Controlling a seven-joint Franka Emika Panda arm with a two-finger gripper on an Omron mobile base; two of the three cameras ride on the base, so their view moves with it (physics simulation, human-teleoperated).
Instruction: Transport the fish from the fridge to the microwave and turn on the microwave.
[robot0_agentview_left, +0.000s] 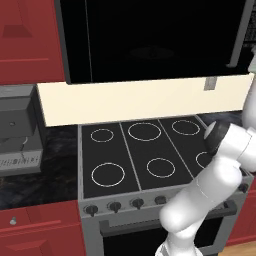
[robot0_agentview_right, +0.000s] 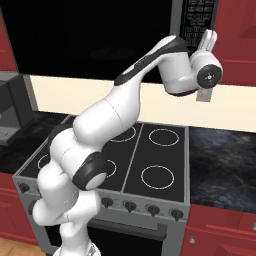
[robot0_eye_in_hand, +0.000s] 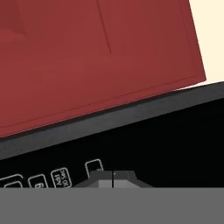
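The microwave (robot0_agentview_left: 150, 40) hangs above the stove, a wide glossy black box with its dark door closed and a grey handle (robot0_agentview_left: 237, 35) at the right. In the right base view my arm reaches up to the microwave's button panel (robot0_agentview_right: 199, 17). My gripper (robot0_agentview_right: 210, 37) points up at that panel with its fingers pressed together and nothing between them. In the hand view the gripper (robot0_eye_in_hand: 113, 175) sits shut right at the black panel, just beside a row of white-outlined buttons (robot0_eye_in_hand: 61, 177). I cannot tell whether it touches. The fish and the fridge are out of view.
A grey stove (robot0_agentview_left: 140, 150) with several ring burners and a row of knobs (robot0_agentview_right: 130, 205) lies below. Red cabinets (robot0_eye_in_hand: 87, 57) flank the microwave. A grey coffee machine (robot0_agentview_left: 17, 130) stands on the dark counter at the left. A wall outlet (robot0_agentview_left: 210, 83) sits under the microwave.
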